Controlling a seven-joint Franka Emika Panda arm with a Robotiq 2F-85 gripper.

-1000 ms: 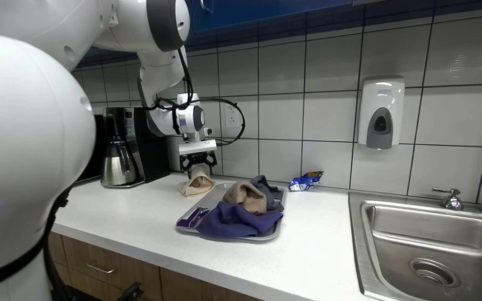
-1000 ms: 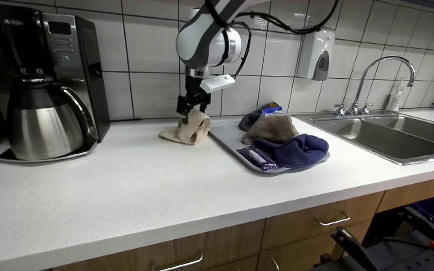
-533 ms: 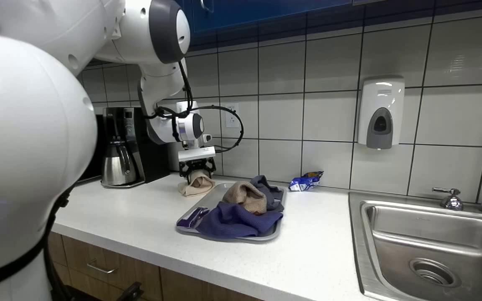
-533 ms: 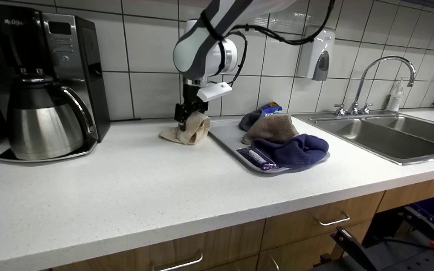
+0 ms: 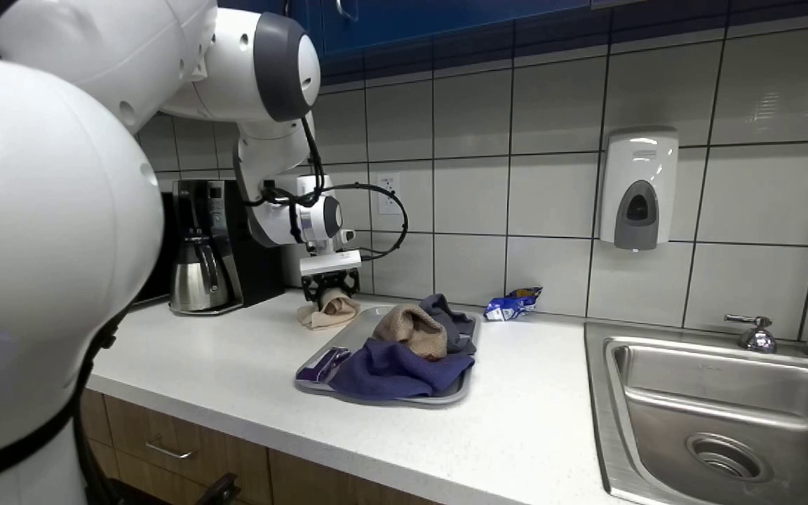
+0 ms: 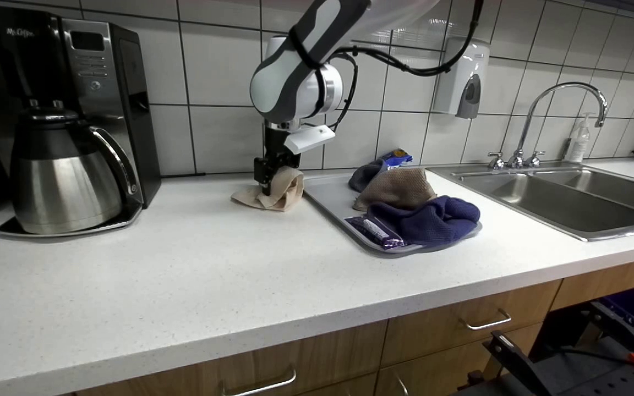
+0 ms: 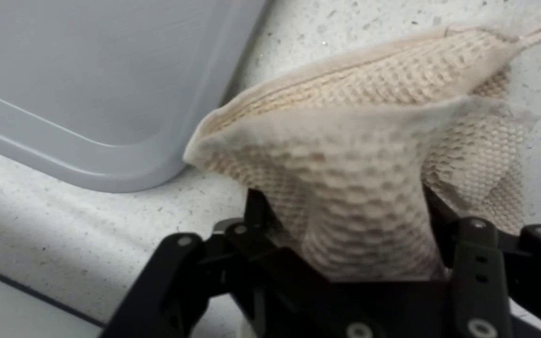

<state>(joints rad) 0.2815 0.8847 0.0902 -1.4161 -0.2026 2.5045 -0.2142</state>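
Note:
A beige waffle-weave cloth (image 7: 359, 155) lies bunched on the white counter, beside the corner of a grey tray (image 7: 87, 84). My gripper (image 7: 348, 211) points down over it, its fingers (image 7: 257, 209) standing wide apart on either side of the raised fold. The left finger in the wrist view meets the cloth; whether the right one presses on it is hard to tell. In both exterior views the gripper (image 5: 332, 294) is low over the beige cloth (image 6: 287, 190), which still rests on the counter. The fingertips are partly hidden by the fabric.
On the tray (image 5: 358, 340) lie a purple cloth (image 5: 404, 370), a brown cloth (image 5: 414, 333), a blue-grey cloth (image 5: 446, 315) and a purple packet (image 5: 323, 366). A blue packet (image 5: 514, 304) sits by the wall. A coffee maker (image 6: 124, 110) and a sink (image 5: 656, 400) flank the area.
The gripper has come down over the beige cloth, and its fingers have drawn somewhat closer together. The cloth's fold has shifted slightly; the tray and its contents have not moved.

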